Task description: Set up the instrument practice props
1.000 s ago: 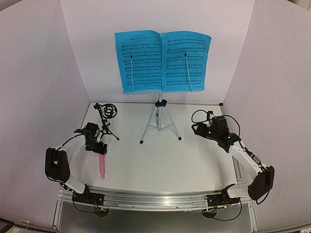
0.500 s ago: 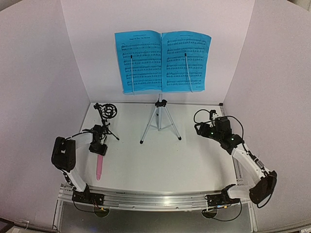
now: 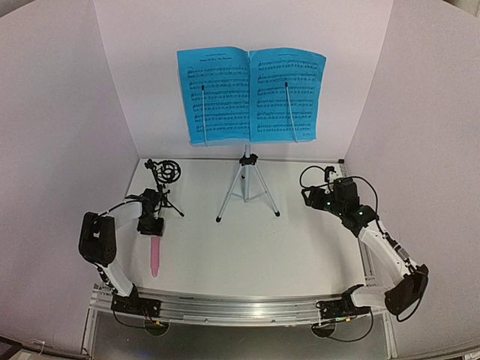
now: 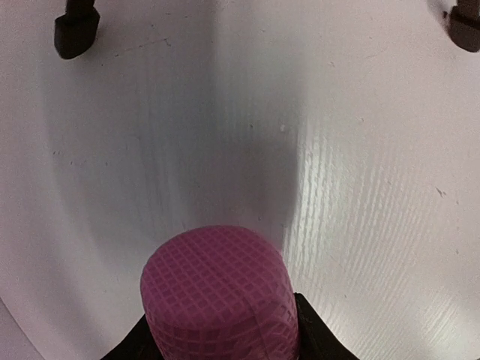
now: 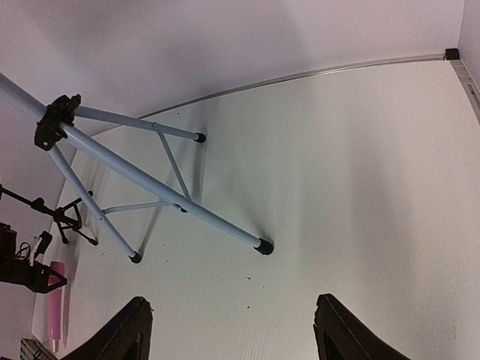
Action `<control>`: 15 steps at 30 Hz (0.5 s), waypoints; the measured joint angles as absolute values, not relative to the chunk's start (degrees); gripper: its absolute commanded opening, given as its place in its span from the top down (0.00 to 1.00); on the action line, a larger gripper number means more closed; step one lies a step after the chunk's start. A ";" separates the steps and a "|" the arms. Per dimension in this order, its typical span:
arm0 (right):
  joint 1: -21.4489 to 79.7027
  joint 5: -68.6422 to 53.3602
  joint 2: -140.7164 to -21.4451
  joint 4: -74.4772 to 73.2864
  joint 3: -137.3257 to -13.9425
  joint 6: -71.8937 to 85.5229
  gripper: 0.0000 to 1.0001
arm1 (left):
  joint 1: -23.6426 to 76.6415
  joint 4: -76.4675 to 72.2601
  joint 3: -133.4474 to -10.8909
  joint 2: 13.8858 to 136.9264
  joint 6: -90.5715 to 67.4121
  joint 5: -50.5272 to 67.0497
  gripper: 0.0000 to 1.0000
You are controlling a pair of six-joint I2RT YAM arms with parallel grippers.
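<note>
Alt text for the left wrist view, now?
A pink stick microphone with a grid-textured head fills the bottom centre, clamped in the left gripper. Beyond it lies the white table, with two black tripod feet at the top corners.

White table (image 3: 300, 255) bearing stand (image 3: 247, 161), tripod (image 3: 163, 187)

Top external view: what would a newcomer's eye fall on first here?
The bright-blue sheet music, spread open on the music stand at the back centre, catches the eye first. Next comes the pink microphone at the near left, held by the left gripper beside the small black tripod.
</note>
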State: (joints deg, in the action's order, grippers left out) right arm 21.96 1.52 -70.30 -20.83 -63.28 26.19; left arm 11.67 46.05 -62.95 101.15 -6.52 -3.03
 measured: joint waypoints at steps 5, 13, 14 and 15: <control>21.96 1.89 -70.30 -21.03 -63.88 25.35 0.27 | 11.38 49.91 -63.28 92.98 -10.75 -2.83 1.00; 21.96 2.76 -69.91 -21.08 -64.95 23.84 0.27 | 10.24 49.63 -70.56 72.43 -9.36 -7.51 1.00; 21.96 2.90 -69.64 -21.10 -64.95 23.74 0.27 | 10.18 47.56 -71.21 69.27 -8.14 -8.04 1.00; 21.96 3.02 -69.31 -21.10 -64.95 23.65 0.27 | 10.17 44.99 -71.57 66.06 -6.71 -8.24 1.00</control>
State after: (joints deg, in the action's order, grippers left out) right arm 21.96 3.02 -69.31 -21.10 -64.95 23.65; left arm 10.17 44.99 -71.57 66.06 -6.71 -8.24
